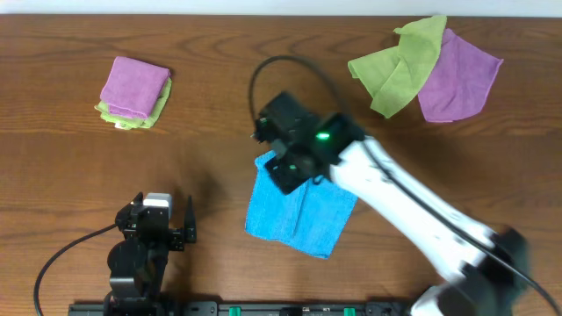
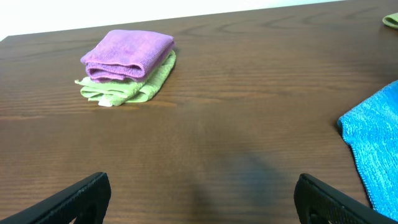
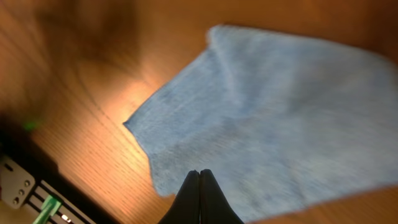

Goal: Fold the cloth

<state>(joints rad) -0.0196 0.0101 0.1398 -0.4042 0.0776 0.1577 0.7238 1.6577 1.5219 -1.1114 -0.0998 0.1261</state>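
The sky-blue cloth (image 1: 307, 219) lies flat on the wooden table at the centre, with a crease down its middle. It also shows at the right edge of the left wrist view (image 2: 379, 137) and fills the blurred right wrist view (image 3: 280, 112). My right gripper (image 1: 285, 171) hovers over the cloth's upper left corner. Its fingers (image 3: 199, 177) are pressed together with nothing seen between them. My left gripper (image 1: 164, 212) is at the front left, apart from the cloth, open and empty (image 2: 199, 199).
A folded purple cloth (image 1: 134, 85) sits on a folded lime-green cloth (image 1: 132, 118) at the back left, seen ahead of the left gripper (image 2: 127, 53). A loose lime-green cloth (image 1: 399, 66) overlaps a loose purple cloth (image 1: 461, 79) at the back right.
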